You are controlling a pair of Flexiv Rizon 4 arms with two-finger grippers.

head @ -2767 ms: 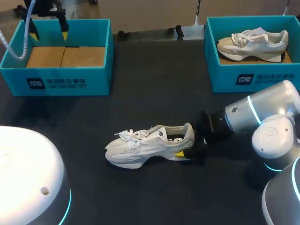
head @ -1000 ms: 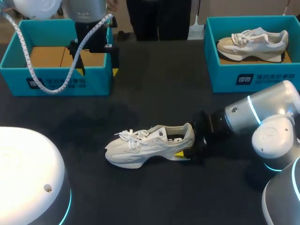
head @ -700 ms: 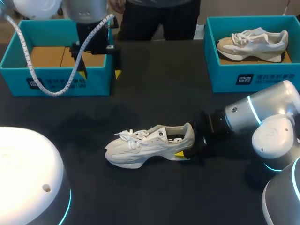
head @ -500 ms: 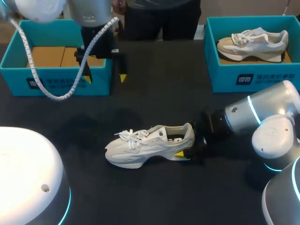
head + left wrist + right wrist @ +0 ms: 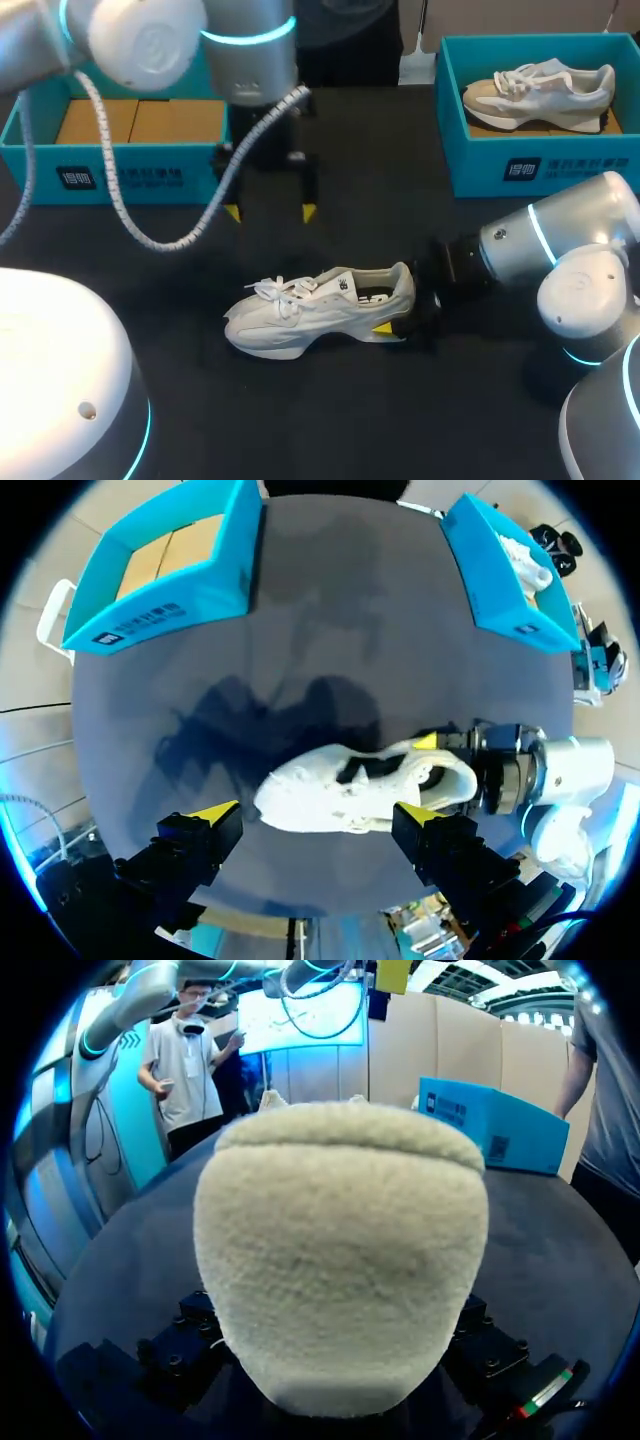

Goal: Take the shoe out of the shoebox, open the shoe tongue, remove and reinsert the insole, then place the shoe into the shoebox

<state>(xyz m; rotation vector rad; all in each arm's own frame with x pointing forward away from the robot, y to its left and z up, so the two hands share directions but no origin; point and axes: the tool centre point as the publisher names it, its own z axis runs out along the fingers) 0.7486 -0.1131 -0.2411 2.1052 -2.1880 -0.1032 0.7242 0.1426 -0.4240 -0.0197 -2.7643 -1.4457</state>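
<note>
Logging white shoe point(image 5: 320, 310), standing on its sole near the middle of the black table point(image 5: 330, 420), outside both boxes, pointing its toe toward the left arm's side and carrying laces point(image 5: 272, 291) bunched over the tongue point(image 5: 338, 282). Noting right gripper point(image 5: 398, 308) clamping the heel from two sides, showing one yellow tip on the near flank and, in the left wrist view, another on the far flank. Noting left gripper point(image 5: 270, 212) hanging over the shoe and clear of it, spreading its fingers wide, gripping nothing, framing the shoe between its tips in its own view. Listing left box point(image 5: 130, 175), holding only a cardboard floor, and right box point(image 5: 540, 165), holding a second, beige shoe point(image 5: 540, 88), both well apart from the white shoe. Judging removal from the box done and tongue-opening in hand. Advising: narrowing the fingers before descending, aiming at the tongue's top edge by the collar rather than the laces, pinching there, drawing up and toward the toe while bracing the heel, avoiding snagging the bow or tipping the shoe.
</note>
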